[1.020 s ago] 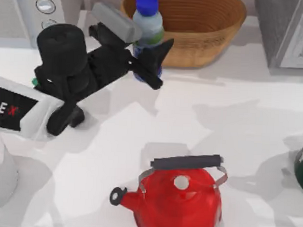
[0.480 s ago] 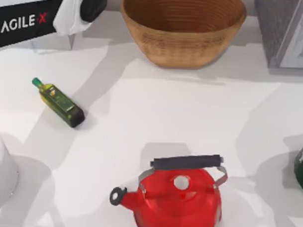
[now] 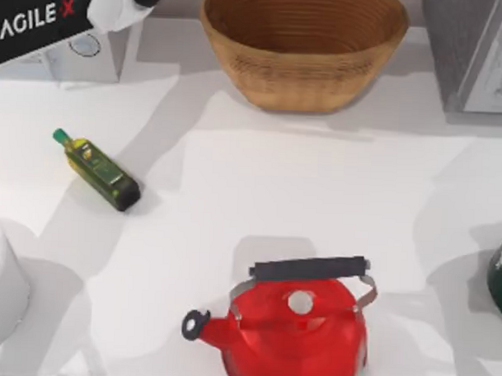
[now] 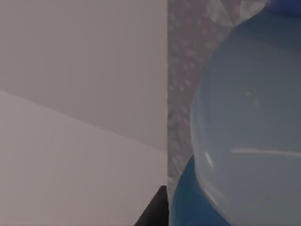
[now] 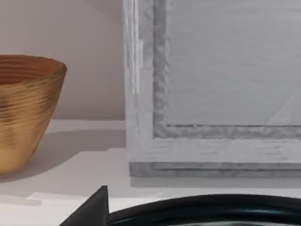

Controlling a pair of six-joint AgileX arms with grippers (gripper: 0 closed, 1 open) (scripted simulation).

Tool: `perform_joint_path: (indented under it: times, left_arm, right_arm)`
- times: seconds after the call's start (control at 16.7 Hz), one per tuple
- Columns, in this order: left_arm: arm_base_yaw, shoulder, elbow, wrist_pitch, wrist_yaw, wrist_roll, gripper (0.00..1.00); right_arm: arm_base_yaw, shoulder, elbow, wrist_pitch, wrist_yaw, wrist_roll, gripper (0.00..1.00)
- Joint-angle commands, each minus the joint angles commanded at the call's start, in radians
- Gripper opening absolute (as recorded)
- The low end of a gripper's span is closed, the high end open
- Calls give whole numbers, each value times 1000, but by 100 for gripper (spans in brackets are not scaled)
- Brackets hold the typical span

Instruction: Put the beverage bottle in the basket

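Two arms share this desk (image 3: 317,190), and the left arm (image 3: 42,20) does the work. It is raised at the far left corner, its white link with the AgileX lettering crossing above a white appliance (image 3: 91,50). In the left wrist view the bottle (image 4: 244,117) sits right against the camera: a clear, pale blue body with a darker blue part beside it. One dark tip of the left gripper (image 4: 155,214) shows next to it. The jaws are closed on the bottle, holding it up off the desk and not yet in the basket (image 3: 303,74). A white wall and a speckled grey surface lie behind it.

The basket stands at the far middle of the desk, upright, its ribbed inside open to the top view. A grey box (image 3: 474,51) stands just to its right. An oil bottle (image 3: 99,171) lies on its side on the left part of the desk, green cap pointing far-left, well apart from the basket. A red kettle (image 3: 295,330) with a dark handle stands at the near edge, spout to the left.

The right gripper (image 5: 96,209) is parked low. Its view looks over a dark rounded rim (image 5: 202,209) towards the basket and grey box. How its jaws stand I cannot tell.
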Motion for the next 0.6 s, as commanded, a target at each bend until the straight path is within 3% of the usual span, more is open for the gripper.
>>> perform_joint_path:
  times: [0.24, 0.6]
  left_arm:
    - [-15, 32, 36, 0, -1, -1, 0]
    - [-35, 219, 225, -7, -32, -4, 0]
  right_arm:
    - [0, 0, 0, 0, 0, 0, 100]
    - [0, 0, 0, 0, 0, 0, 100]
